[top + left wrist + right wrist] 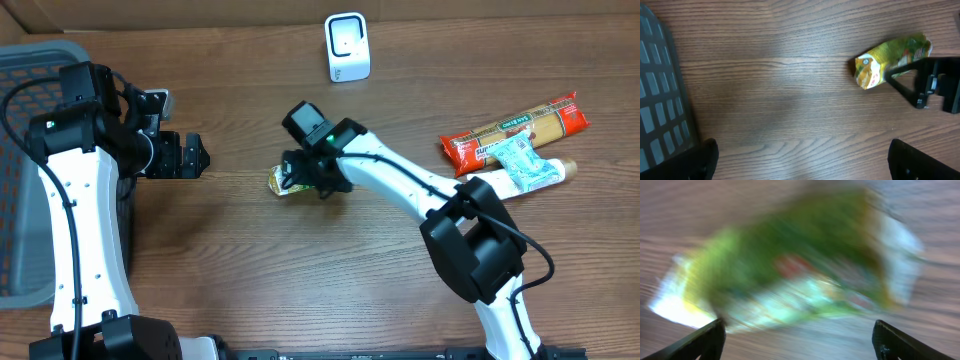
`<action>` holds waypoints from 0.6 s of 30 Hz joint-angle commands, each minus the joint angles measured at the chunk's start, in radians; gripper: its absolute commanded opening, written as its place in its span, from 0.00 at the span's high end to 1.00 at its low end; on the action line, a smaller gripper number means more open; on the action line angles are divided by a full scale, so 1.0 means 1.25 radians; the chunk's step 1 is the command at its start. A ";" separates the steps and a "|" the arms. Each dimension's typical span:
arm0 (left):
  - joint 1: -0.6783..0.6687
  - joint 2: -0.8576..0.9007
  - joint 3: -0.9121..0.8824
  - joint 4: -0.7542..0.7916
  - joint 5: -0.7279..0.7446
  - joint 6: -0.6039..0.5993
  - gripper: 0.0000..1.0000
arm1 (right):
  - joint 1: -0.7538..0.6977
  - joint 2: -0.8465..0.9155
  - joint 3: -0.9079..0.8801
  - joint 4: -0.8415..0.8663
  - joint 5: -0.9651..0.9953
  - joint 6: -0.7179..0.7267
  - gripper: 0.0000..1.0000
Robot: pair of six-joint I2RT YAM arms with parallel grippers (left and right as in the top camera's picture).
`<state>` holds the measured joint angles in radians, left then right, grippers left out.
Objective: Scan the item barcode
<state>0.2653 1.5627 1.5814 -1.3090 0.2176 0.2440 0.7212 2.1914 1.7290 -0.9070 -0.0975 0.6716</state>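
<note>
A small green and yellow packet [277, 182] lies flat on the wooden table, left of centre. It also shows in the left wrist view, packet [890, 60], and as a blurred packet [800, 275] filling the right wrist view. My right gripper [300, 178] is down at the packet's right end, its jaws wide apart, open, one finger [905, 82] lying beside the packet. The gripper [800, 345] has the packet loose between its tips. My left gripper [192, 156] hovers open to the packet's left, nothing between its fingers [700, 160]. A white scanner [347, 47] stands at the back.
A grey basket [30, 110] sits at the table's left edge, its wall [660, 100] also in the left wrist view. At the right lie a red pasta packet [515, 127], a pale green pouch [525, 165] and a beige tube [560, 170].
</note>
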 commanded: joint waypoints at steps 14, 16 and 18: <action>-0.002 -0.005 0.003 0.001 0.012 0.017 0.01 | -0.147 0.022 0.099 0.006 -0.121 -0.141 0.09; -0.002 -0.005 0.003 0.001 0.012 0.017 0.01 | -0.126 0.022 0.099 0.051 -0.082 -0.136 0.09; -0.002 -0.006 0.003 0.001 0.012 0.017 0.00 | -0.108 0.022 0.099 0.075 -0.023 -0.115 0.10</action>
<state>0.2653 1.5627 1.5814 -1.3094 0.2176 0.2436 0.5350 2.2097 1.8252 -0.8341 -0.1886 0.5060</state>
